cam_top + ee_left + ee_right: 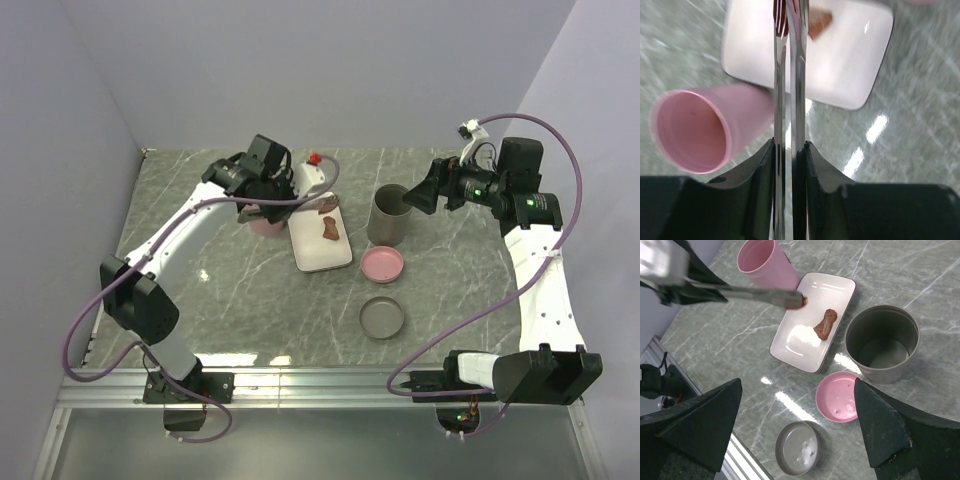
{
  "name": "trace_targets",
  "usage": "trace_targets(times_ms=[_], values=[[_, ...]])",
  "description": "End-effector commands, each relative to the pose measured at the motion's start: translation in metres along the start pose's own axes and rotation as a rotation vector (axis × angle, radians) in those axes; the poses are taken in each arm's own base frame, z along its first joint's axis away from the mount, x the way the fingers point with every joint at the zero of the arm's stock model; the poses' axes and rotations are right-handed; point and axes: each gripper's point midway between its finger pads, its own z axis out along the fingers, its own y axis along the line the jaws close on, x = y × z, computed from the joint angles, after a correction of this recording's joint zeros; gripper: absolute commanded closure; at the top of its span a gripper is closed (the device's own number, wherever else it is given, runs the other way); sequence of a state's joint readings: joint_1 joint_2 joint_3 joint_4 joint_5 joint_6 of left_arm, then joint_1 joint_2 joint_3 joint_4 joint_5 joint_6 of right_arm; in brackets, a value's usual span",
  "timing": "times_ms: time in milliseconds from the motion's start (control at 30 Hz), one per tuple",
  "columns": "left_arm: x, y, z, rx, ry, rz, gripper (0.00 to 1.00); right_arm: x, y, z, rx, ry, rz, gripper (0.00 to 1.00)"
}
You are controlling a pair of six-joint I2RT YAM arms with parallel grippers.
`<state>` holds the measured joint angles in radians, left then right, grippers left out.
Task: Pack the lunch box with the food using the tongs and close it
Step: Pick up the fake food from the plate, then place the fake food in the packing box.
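Tongs [799,75] are clamped narrowly in the left fingers [762,170], tips over the white plate [850,65], just beside the meat strip [825,324] lying lengthwise on it. The right fingers [715,415] gape wide, empty, farther from the plate, near the grey lunch box [887,374].

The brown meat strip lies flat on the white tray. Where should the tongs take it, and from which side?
Grip the meat strip across its narrow middle, one tip on each long side, coming down from above. It is long, thin and flat on the white tray, so a sideways approach would likely just push it along. The tongs, held in the left gripper, reach over that tray.
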<state>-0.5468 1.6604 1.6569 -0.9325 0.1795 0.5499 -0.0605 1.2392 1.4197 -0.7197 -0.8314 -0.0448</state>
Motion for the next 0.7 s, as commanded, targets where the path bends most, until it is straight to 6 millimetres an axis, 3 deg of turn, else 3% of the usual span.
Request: trace_targets(times_ms=[0,33,167,667], values=[[-0.047,0.000,-0.033,0.014,-0.141,-0.009,0.72,-0.018,0.004,-0.006,-0.008,-0.049,-0.031,0.00],[-0.059,0.003,-0.042,0.006,-0.173,-0.010,0.71,-0.019,0.004,-0.007,-0.007,-0.052,-0.029,0.00],[-0.088,-0.004,-0.046,0.035,-0.250,-0.003,0.71,-0.022,0.001,-0.008,0.002,-0.063,-0.024,0.00],[-0.155,-0.023,-0.001,0.094,-0.338,0.034,0.70,-0.031,-0.019,-0.023,0.065,-0.119,0.039,0.00]])
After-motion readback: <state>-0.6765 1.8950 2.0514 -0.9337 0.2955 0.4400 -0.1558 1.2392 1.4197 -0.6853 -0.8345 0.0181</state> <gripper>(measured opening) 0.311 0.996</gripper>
